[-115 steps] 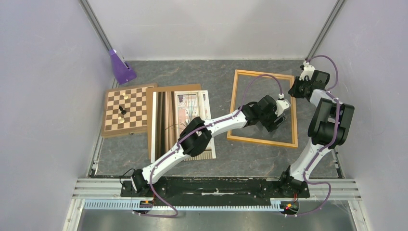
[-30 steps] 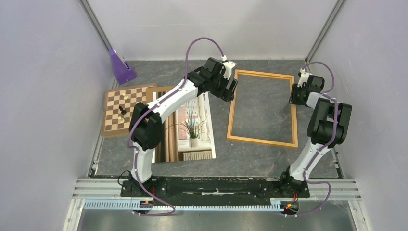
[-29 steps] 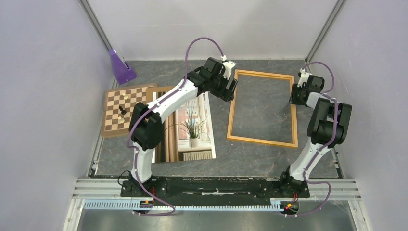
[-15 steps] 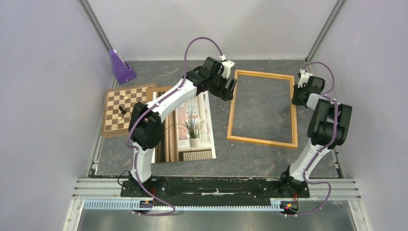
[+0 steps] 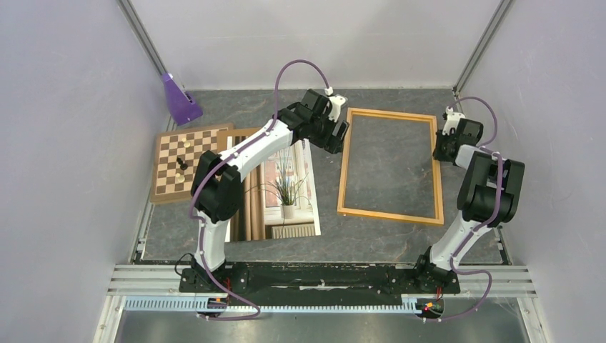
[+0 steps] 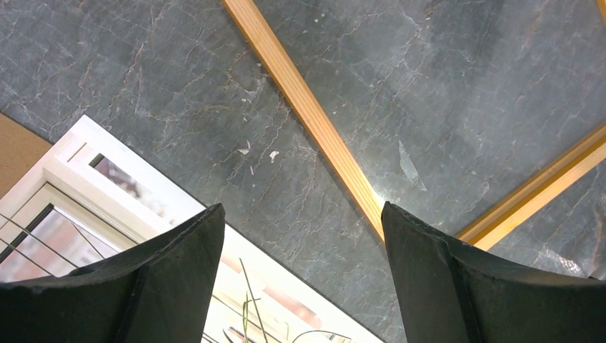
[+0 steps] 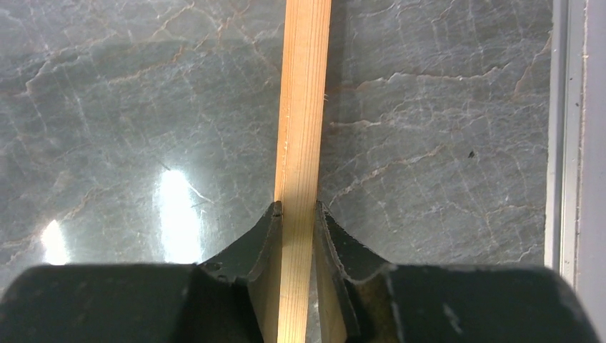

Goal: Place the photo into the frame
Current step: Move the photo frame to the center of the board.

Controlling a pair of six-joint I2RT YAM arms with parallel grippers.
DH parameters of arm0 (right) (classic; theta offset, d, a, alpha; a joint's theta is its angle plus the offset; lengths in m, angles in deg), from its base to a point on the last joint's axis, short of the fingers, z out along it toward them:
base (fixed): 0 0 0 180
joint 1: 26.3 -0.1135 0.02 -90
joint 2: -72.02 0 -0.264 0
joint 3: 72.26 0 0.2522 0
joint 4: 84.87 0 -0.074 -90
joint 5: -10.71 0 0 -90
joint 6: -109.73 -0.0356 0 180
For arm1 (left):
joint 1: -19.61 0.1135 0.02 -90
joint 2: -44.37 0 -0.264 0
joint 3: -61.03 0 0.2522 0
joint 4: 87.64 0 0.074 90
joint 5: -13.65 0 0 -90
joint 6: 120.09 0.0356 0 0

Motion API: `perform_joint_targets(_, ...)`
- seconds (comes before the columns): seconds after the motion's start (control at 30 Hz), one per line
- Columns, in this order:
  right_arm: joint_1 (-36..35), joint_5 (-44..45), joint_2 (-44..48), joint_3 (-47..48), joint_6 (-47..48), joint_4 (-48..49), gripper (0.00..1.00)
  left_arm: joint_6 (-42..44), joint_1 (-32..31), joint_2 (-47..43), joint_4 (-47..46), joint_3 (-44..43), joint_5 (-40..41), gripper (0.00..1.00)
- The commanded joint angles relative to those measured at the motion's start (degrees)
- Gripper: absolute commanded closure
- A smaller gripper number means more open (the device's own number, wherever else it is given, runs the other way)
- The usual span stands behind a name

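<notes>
**Top view.** The photo [image 5: 282,187] lies flat on the worktop [image 5: 400,236], left of the frame [image 5: 389,214] and apart from it, partly over a brown board [image 5: 239,132] beside the chessboard [image 5: 187,164]. The frame is empty and bare worktop shows through it, so insertion is judged not yet begun. The left tool [image 5: 336,136] hovers at the frame's far-left corner. The right tool [image 5: 444,150] sits at the right rail. The left arm hides part of the photo.

**Left wrist.** The left tool [image 6: 299,214] is spread wide and holds nothing, above the frame [image 6: 314,121] rail and the photo [image 6: 107,179] corner.

**Right wrist.** The right tool [image 7: 296,211] is clenched on the frame [image 7: 304,86] rail. Whether the frame holds a pane cannot be told.
</notes>
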Motion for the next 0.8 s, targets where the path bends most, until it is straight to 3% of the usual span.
perform_joint_targets(0.0, -1.5, -2.6, 3.0, -3.8, 1.0, 0.1, 0.97, 2.4, 0.7, -2.8, -1.8, 0.6, 1.6, 0.14)
perform_joint_targets(0.77, -4.9, -4.5, 16.9, -22.3, -3.1, 7.6, 0.97, 2.7, 2.9, -7.1, -0.8, 6.4, 6.0, 0.14)
